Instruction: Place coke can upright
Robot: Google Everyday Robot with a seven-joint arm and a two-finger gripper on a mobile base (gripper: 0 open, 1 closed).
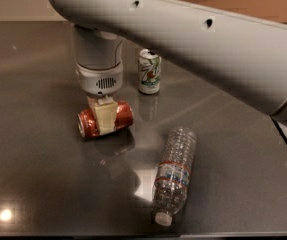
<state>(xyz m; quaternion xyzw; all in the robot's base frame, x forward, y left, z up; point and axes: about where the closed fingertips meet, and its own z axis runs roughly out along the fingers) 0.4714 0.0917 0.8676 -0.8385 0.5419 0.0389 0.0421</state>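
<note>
The coke can (123,115), red-orange with silver ends, lies on its side just above the dark table (38,174), left of centre. My gripper (105,123) comes straight down on it from the white wrist above. The cream near finger (104,119) lies flat against the can's front and middle; the far finger is hidden behind the can. The gripper is shut on the can, which is held just off the table with its reflection beneath it.
A white-and-green patterned can (149,71) stands upright behind and to the right. A clear plastic bottle (174,176) lies on its side at the front right, cap toward the table's front edge. My large white arm (208,49) spans the upper right.
</note>
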